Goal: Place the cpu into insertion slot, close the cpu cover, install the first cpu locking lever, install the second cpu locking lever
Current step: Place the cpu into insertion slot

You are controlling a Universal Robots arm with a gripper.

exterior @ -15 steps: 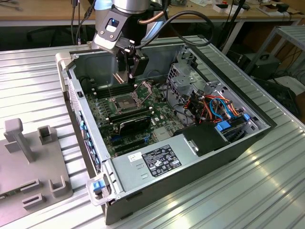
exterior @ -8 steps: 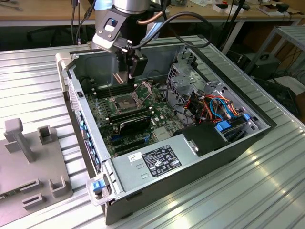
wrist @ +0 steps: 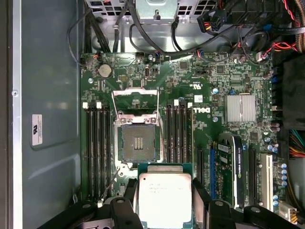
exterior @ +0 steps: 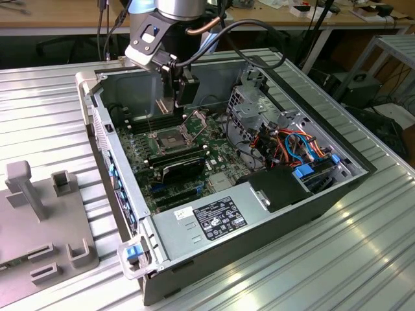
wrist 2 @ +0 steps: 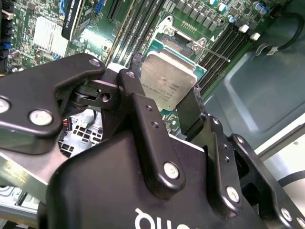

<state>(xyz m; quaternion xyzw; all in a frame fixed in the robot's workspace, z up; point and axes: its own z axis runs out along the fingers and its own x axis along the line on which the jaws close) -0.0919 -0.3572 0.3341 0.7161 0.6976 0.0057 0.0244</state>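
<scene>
My gripper [wrist: 164, 202] is shut on the cpu [wrist: 164, 194], a flat square chip with a silvery top, held by two opposite edges between the black fingers [wrist: 200, 193]. In the second wrist view the cpu [wrist 2: 169, 78] hangs above the board, close to the insertion slot [wrist 2: 175, 42] and partly covering it. The insertion slot [wrist: 138, 142] lies open with its dark centre bare. The cpu cover [wrist: 135, 101] is swung up off it on its hinge. In the exterior view the gripper [exterior: 167, 107] hovers over the insertion slot [exterior: 167, 139] inside the computer case, with the cpu cover [exterior: 196, 122] standing raised.
Black memory slots [wrist: 97, 143] flank the socket on both sides. A black expansion card [exterior: 185, 165] stands near the socket, and bundled cables [exterior: 295, 146] fill the case toward the exterior view's right. A grey fixture [exterior: 39, 214] sits on the ribbed metal table.
</scene>
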